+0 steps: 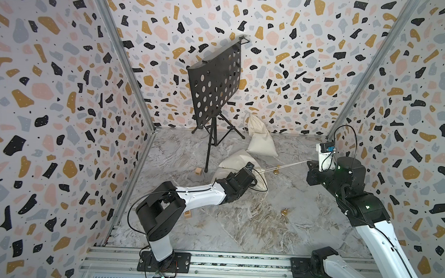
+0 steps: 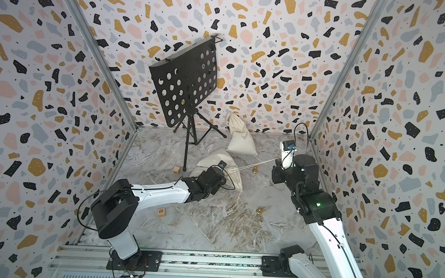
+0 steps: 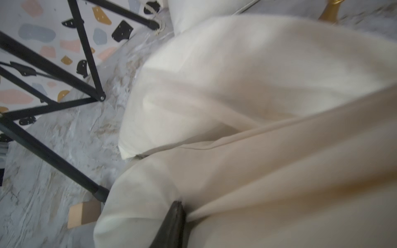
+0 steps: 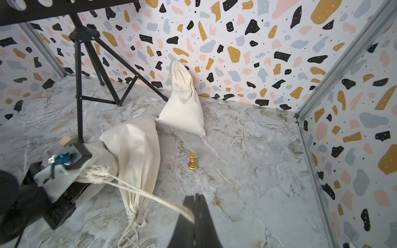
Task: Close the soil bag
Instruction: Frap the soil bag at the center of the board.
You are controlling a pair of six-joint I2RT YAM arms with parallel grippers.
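Clamped together on a taut off-white drawstring cord (image 4: 150, 194) with the right tool (image 4: 196, 203). Stretched straight from that tool to the gathered mouth of the cream cloth soil bag (image 4: 101, 156), right beside the left tool (image 1: 251, 175). Slumped on the grey marble-patterned bench (image 4: 247, 171), under and against the left tool.

In the left wrist view, only one black finger (image 3: 174, 223) of the left tool, pressed into a fold of the bag's cloth. Cannot tell whether parted or closed on that cloth.

Against the soil bag on the side away from the left tool, a second cream cloth bag (image 4: 137, 154), long and limp. Cinched at the mouth, with loose strings on the bench between the two tools.

Well beyond both tools, a third cream cloth bag (image 4: 182, 111), leaning against the terrazzo-patterned back wall (image 4: 236, 43).

Ahead of the right tool, near the taut cord, a small gold chess piece (image 4: 193, 162), upright. Nearer the robot's base than either tool, another gold chess piece (image 1: 284, 212).

On the left tool's outer side, a small wooden cube (image 1: 197, 171) by a foot of the black perforated music stand (image 1: 213, 84). Behind that tool, beside the left arm, a second wooden cube (image 1: 188, 213).
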